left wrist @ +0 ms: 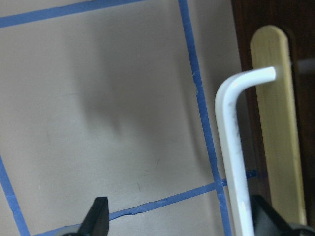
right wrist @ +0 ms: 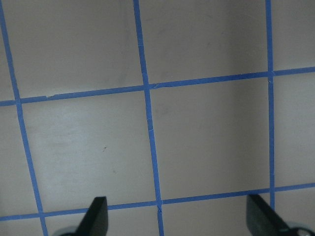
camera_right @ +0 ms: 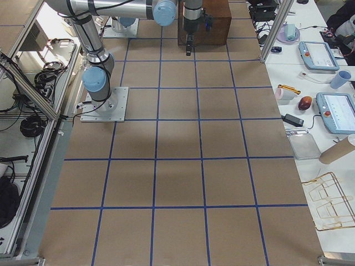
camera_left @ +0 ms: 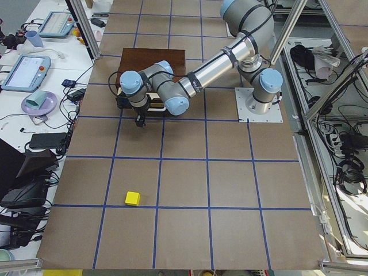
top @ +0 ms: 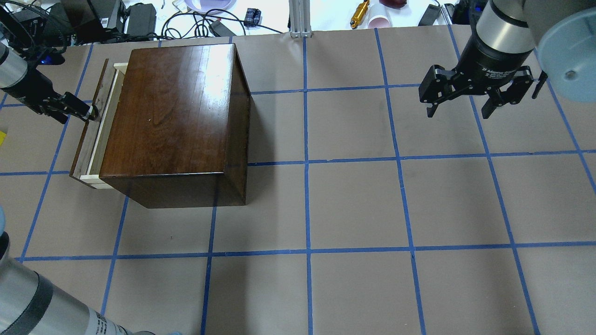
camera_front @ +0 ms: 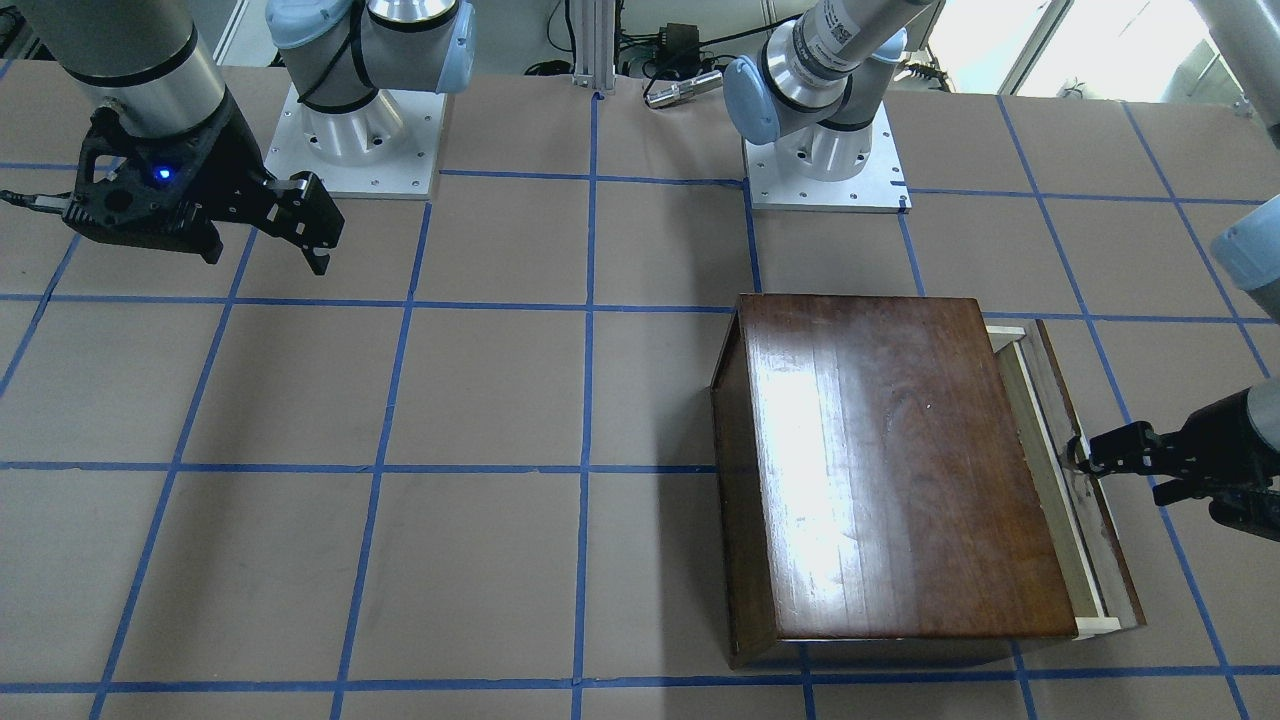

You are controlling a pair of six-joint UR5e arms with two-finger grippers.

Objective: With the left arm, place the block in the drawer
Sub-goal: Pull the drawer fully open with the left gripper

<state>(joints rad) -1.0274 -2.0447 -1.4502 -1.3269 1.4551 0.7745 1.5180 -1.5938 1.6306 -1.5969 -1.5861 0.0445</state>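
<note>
The yellow block [camera_left: 133, 198] lies on the table far from the box, and a sliver of it shows at the overhead view's left edge [top: 2, 137]. The glossy dark-brown box [top: 172, 116] has its drawer [top: 89, 151] pulled out a little, showing a pale-wood strip [camera_front: 1048, 480]. My left gripper [top: 91, 113] is at the drawer's front [camera_front: 1078, 462]. In the left wrist view it is open [left wrist: 179, 221], with the metal pull [left wrist: 231, 147] just inside its right fingertip. My right gripper [top: 458, 114] hangs open and empty over bare table, far from the box [camera_front: 265, 255].
The two arm bases [camera_front: 355, 130] [camera_front: 825, 165] stand at the robot's edge of the table. Cables, tablets and dishes lie on the side bench beyond the table's far edge [top: 195, 14]. The table is brown paper with blue tape lines [top: 305, 163].
</note>
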